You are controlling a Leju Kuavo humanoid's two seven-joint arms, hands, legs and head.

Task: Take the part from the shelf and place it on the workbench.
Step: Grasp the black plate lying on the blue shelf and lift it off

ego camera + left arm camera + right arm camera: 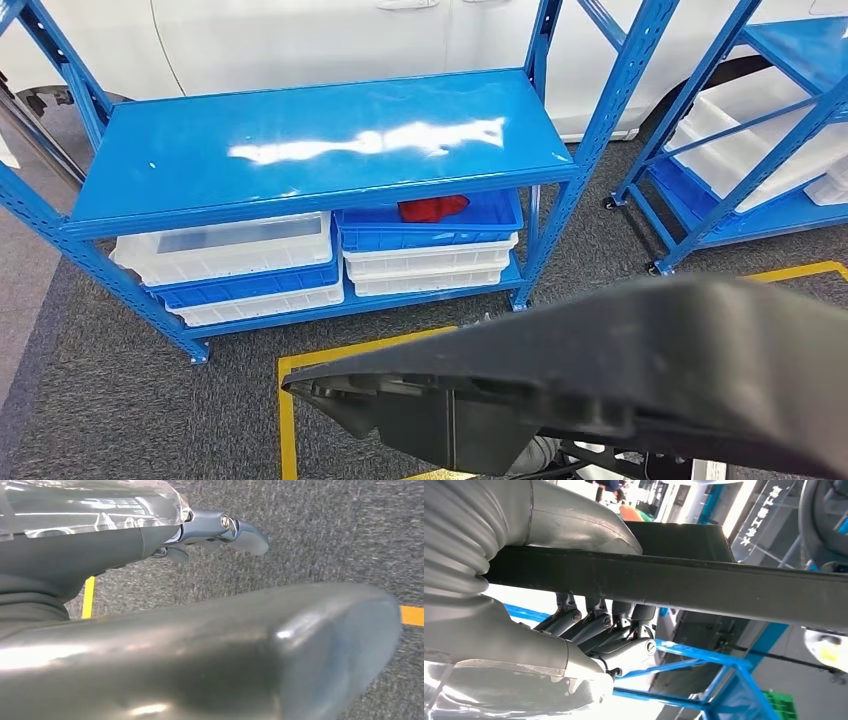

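A large black plastic part [620, 370] fills the lower right of the head view, held low and close to my body in front of the blue shelf [310, 140]. In the right wrist view my right hand [589, 630] grips the edge of the part [684, 582], thumb on one face and fingers [596, 622] curled against the other. My left hand [150, 640] hangs over the grey carpet, its thick thumb apart from the fingers [235, 530], with nothing in it.
The shelf's top board is bare and glossy. Below it stand white and blue bins [240, 260], one holding a red thing [432, 208]. A second blue shelf [740, 150] stands at the right. Yellow floor tape [288, 420] marks the carpet; a white car is behind.
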